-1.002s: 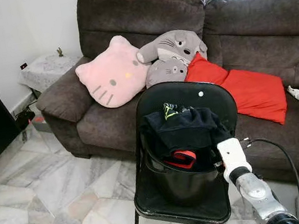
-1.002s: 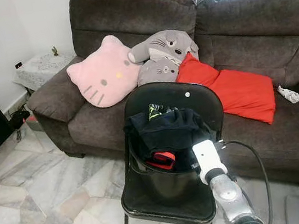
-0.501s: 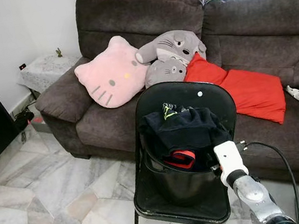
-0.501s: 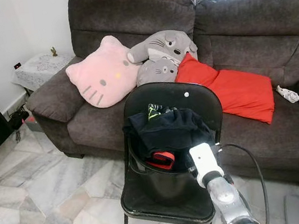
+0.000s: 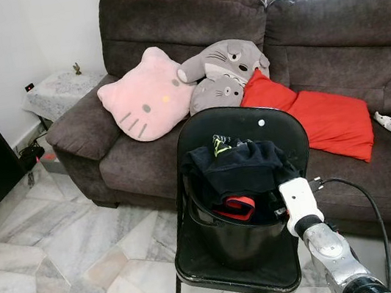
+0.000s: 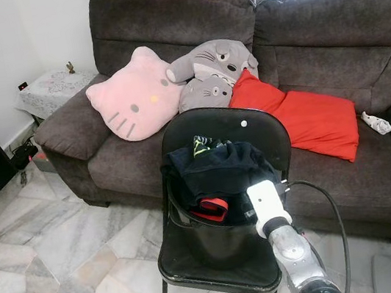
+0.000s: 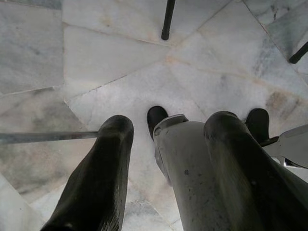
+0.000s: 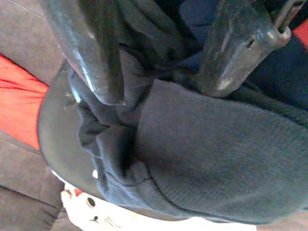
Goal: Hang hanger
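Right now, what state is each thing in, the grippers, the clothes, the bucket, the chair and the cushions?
Right gripper: open, fingers spread just above the dark clothes.
Left gripper: open, pointing down at the floor, holding nothing.
Clothes: bunched up, heaped over the top of the bucket.
Bucket: upright on the chair seat, stuffed full.
Chair: upright, facing away from the sofa.
Red cushions: lying flat on the sofa seat.
Pink cushion: propped against the sofa back.

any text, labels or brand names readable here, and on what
None can be read.
Clothes in the bucket on the chair: a small green-and-white mark near the top, too small and creased to read.
Pink cushion and grey plush: faces only, no words.
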Available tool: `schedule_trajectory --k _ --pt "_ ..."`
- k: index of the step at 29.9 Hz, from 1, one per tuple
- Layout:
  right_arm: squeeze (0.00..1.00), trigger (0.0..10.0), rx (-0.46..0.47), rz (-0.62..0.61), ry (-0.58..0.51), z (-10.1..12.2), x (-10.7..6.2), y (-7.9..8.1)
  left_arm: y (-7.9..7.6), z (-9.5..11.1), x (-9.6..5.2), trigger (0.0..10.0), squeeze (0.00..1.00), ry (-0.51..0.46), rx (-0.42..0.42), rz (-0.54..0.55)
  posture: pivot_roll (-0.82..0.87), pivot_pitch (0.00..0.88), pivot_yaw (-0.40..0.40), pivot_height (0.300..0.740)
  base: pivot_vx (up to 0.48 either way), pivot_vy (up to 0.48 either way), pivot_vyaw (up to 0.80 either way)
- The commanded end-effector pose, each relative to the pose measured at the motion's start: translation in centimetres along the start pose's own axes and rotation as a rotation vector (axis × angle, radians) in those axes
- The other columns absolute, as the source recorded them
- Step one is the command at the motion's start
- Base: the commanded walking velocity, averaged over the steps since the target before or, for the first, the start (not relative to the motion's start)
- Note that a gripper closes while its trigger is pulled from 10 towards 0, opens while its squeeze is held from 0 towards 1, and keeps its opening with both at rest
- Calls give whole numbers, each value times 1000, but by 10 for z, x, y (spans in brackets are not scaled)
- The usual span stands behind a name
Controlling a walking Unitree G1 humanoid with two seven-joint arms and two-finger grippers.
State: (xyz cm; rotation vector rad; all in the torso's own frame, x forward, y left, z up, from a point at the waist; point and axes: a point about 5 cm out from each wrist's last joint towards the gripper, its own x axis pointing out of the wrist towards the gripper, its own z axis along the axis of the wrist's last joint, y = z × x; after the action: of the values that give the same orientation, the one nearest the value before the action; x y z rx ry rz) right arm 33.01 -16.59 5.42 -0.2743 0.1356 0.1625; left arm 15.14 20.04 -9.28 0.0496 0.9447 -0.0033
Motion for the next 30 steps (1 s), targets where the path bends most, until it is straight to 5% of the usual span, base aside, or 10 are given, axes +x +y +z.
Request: schedule_trajectory --k 1,22,30 --pt "0 10000 17 18 -10 1 0 2 0 -6 -1 10000 0 33 24 -6 -8 0 -23 740 0 0 0" --pt "0 10000 -24 -44 -37 9 5 0 3 -7 -2 10000 0 35 22 5 14 6 -16 740 0 0 0" --pt "0 10000 63 69 68 -5 3 15 3 -8 -2 10000 0 37 27 3 15 14 -12 740 0 0 0"
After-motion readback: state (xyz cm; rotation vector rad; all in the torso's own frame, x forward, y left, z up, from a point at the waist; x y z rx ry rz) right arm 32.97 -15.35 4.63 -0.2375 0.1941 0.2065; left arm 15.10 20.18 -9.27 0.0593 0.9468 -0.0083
